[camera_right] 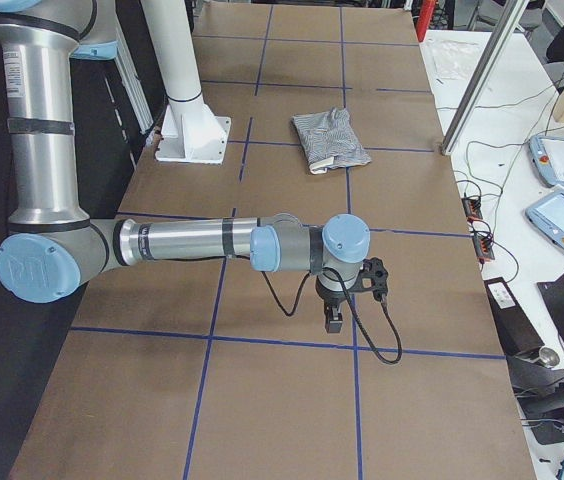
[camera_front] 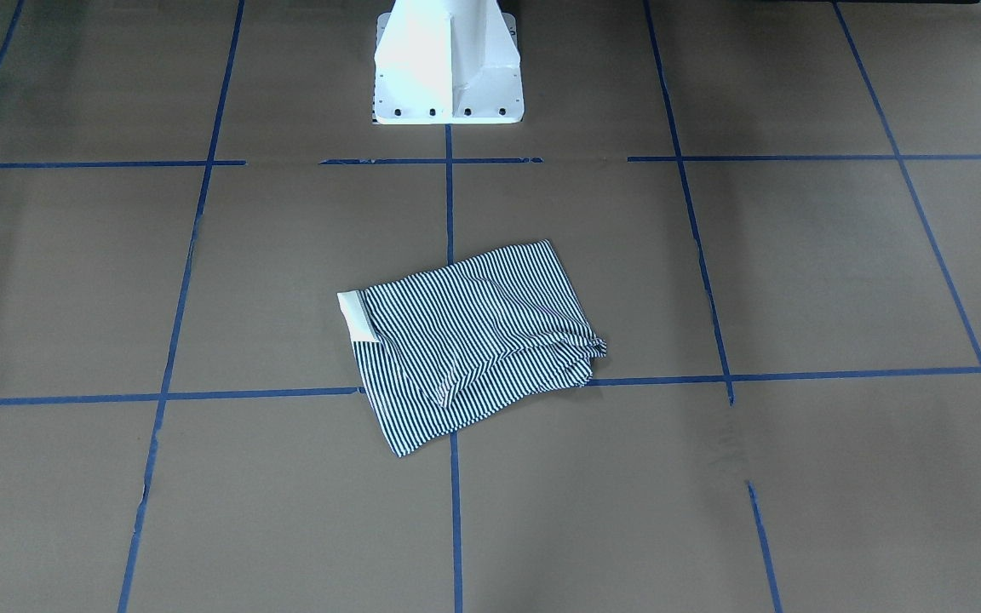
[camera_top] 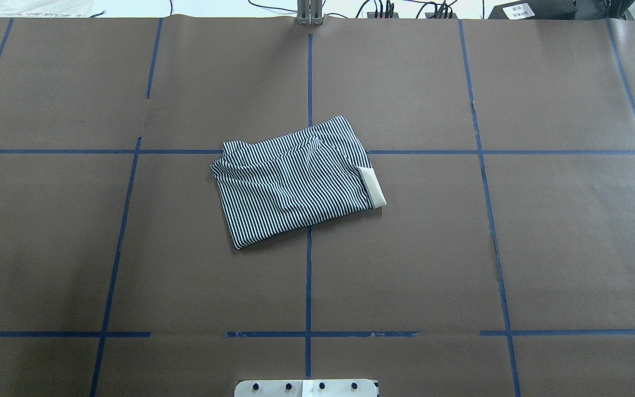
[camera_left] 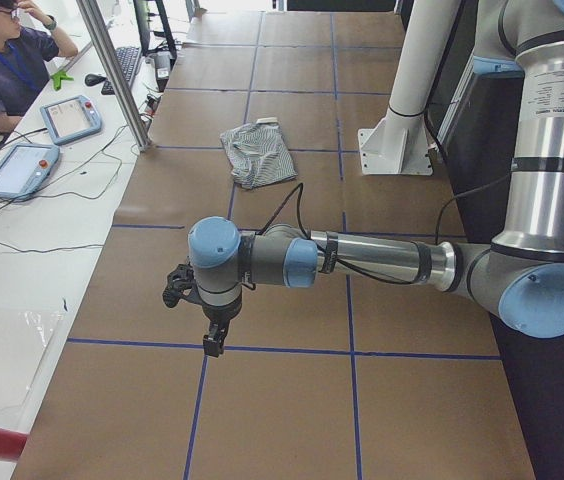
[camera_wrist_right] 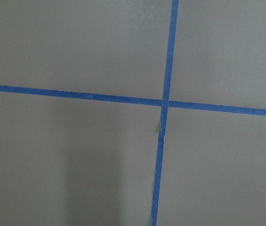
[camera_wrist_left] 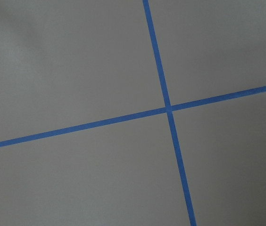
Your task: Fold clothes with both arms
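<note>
- I see the navy-and-white striped polo shirt [camera_top: 295,184] lying as a folded, roughly rectangular bundle near the middle of the brown paper-covered table [camera_top: 543,248]. It sits slightly askew over a crossing of the blue tape grid lines [camera_top: 308,286].
- Its plain cream collar [camera_top: 373,187] pokes out at the bundle's edge on the robot's right. The opposite edge is rumpled.
- The white pedestal base [camera_front: 448,68] stands on the robot's side of the table, apart from the shirt.
- The grey left arm [camera_left: 362,258] reaches out over the table end on its own side. Its black left gripper [camera_left: 212,345] points down some way above the paper, well apart from the shirt.
- The grey right arm [camera_right: 192,240] mirrors this at the other end, with its black right gripper [camera_right: 334,320] hanging above a tape line, also far from the shirt.
- Both tools show only in the side views, so I cannot tell whether either is released or clenched; neither is near any cloth.
- Each wrist camera shows me only bare paper and a tape crossing.
- A seated person [camera_left: 7,60] is beside the table.
</note>
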Motion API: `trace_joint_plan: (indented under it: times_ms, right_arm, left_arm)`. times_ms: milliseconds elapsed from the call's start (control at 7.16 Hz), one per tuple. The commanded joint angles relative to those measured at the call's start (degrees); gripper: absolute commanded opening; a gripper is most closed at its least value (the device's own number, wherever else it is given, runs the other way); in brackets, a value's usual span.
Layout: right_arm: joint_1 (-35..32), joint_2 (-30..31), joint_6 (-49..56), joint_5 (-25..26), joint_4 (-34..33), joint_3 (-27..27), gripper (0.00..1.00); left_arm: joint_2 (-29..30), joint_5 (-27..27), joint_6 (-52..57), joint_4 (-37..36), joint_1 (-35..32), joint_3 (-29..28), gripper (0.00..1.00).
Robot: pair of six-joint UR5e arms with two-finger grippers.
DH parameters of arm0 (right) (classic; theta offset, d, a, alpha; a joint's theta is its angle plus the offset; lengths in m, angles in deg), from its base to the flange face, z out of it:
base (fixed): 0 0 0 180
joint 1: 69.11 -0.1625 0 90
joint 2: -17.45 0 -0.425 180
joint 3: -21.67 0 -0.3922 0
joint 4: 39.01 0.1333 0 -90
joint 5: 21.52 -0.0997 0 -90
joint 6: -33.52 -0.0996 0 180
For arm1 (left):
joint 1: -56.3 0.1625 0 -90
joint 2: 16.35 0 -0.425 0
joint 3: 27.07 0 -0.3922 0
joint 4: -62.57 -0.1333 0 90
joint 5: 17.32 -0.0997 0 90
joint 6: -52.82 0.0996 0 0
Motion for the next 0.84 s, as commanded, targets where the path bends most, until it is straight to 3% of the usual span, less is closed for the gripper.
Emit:
trace_joint_plan:
  times_ms: [0, 699]
  right_arm:
    - [0.0, 0.1, -0.1, 0.0, 0.1, -0.3, 1.00]
    - [0.0, 0.5, 0.2, -1.2, 0.1, -0.5, 1.00]
  left_arm:
    - [0.0, 0.1, -1.1, 0.0, 0.0, -0.1, 1.00]
    - [0.0, 0.1, -3.9, 0.2, 0.0, 0.0, 1.00]
